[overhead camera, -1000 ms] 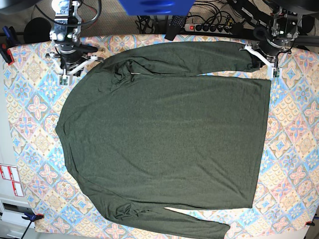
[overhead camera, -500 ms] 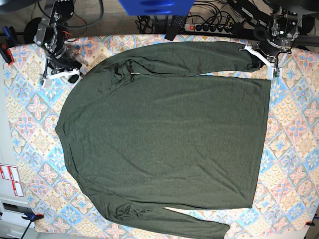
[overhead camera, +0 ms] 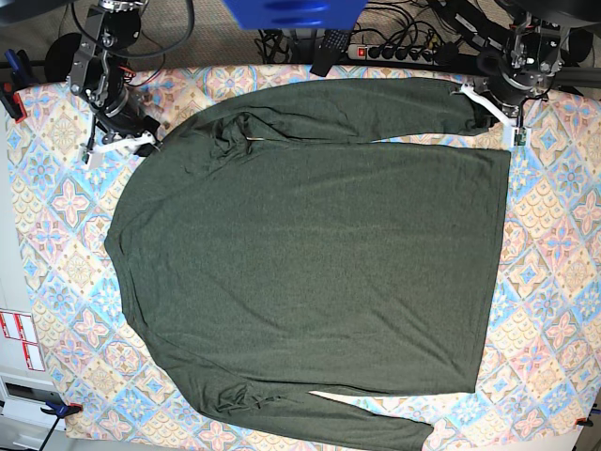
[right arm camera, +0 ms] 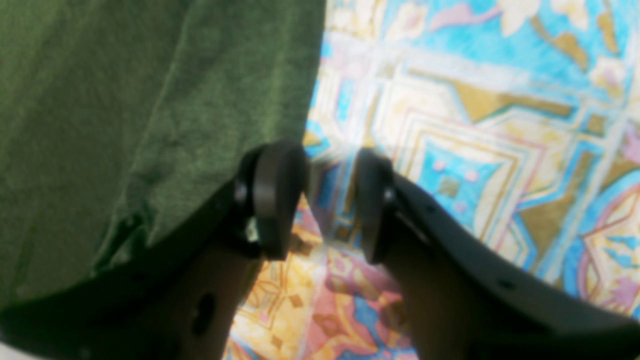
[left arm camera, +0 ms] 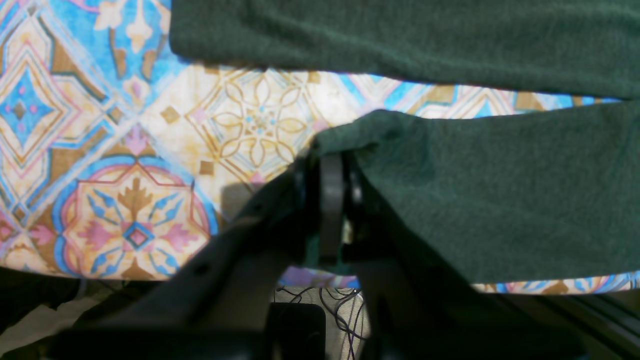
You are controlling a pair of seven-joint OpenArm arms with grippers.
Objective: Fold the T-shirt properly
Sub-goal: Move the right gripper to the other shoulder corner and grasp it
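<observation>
The dark olive-green long-sleeved T-shirt (overhead camera: pixel 310 254) lies spread flat on the patterned tablecloth (overhead camera: pixel 554 282), one sleeve along the far edge and one along the near edge. My left gripper (overhead camera: pixel 490 111) is at the far right. In the left wrist view it (left arm camera: pixel 332 160) is shut on the cuff edge of the far sleeve (left arm camera: pixel 500 200). My right gripper (overhead camera: pixel 141 143) is at the shirt's far-left shoulder edge. In the blurred right wrist view it (right arm camera: pixel 325 200) is open and empty, one fingertip (right arm camera: pixel 272 200) at the shirt's edge (right arm camera: pixel 125 100), the other over bare cloth.
A power strip (overhead camera: pixel 394 52) and cables lie behind the table's far edge, next to a blue object (overhead camera: pixel 291 11). Clamps (overhead camera: pixel 11 94) grip the cloth at the left edge. Red-and-white labels (overhead camera: pixel 19 338) sit at the lower left.
My right arm swung left from the far edge, then came back a little toward the shirt's shoulder. The left arm and the shirt have not moved.
</observation>
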